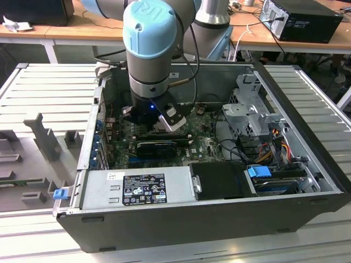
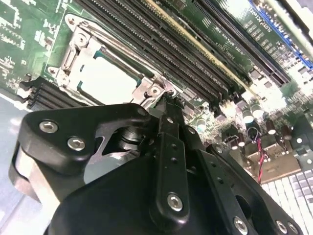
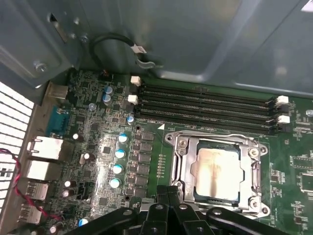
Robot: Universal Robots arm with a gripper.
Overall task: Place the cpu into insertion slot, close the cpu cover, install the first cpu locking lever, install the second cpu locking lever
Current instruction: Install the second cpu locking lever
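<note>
Silvery cpu [image 3: 216,169] sits in the slot [image 3: 194,193] under the closed cover [image 3: 182,166], just beyond the gripper [image 2: 168,105]; jaws look together. A skewed push could slip off the cover's edge and scrape the board [image 3: 298,161].

Workbench [image 1: 44,93] here is ribbed grey metal slats, runs under everything and out to both sides. On the exterior view's left there's a grey plastic fixture [image 1: 41,137] w/ upright posts sitting on it. Behind, across the back, wooden desks [image 1: 66,27] w/ pale legs. Black box [image 1: 41,11] on the desk at far left, a black desktop unit [image 1: 304,19] on the one at right w/ a white cable [image 1: 244,33] trailing down. Lighting's even, no hard shadows.
</note>
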